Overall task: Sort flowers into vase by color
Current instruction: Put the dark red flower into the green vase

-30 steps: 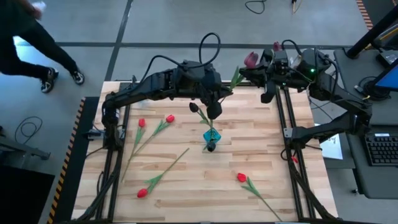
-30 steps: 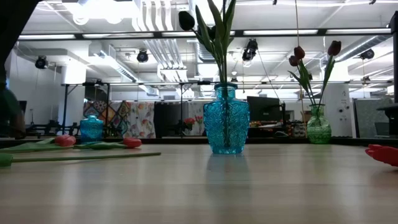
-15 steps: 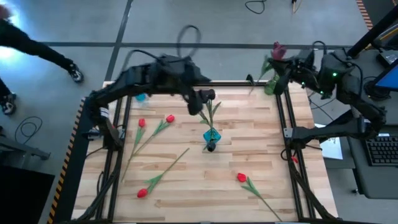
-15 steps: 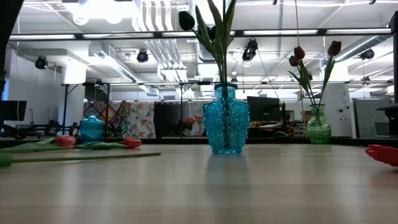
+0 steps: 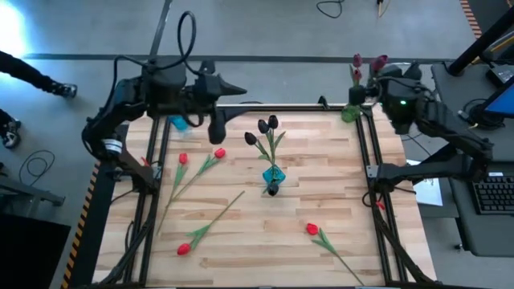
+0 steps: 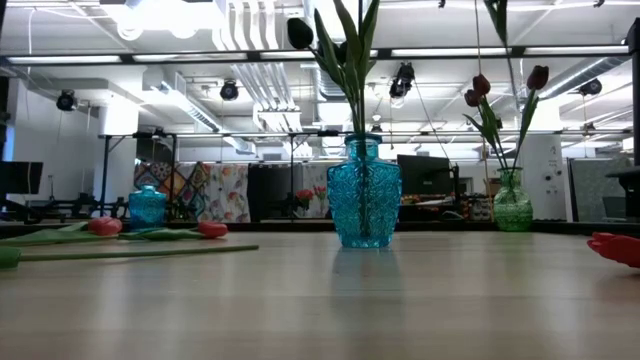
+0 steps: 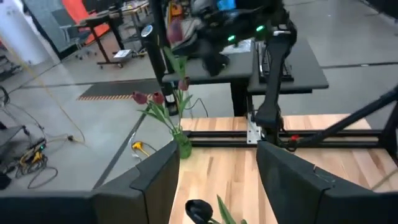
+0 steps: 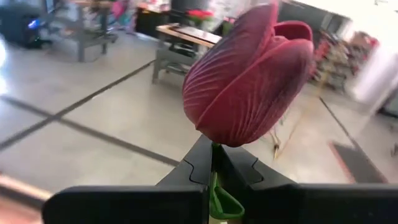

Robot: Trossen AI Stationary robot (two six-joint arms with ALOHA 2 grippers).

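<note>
Left gripper now pulled back from blue vase, jaws spread and empty, black tulips left standing inside. Right gripper pinching maroon tulip stem above green vase; insertion next.

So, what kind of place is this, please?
Most likely a robotics lab or workshop in a large industrial hall. The wooden table sits in a black metal frame on a grey concrete floor, exposed ducts run along the ceiling, and other workbenches stand behind.
</note>
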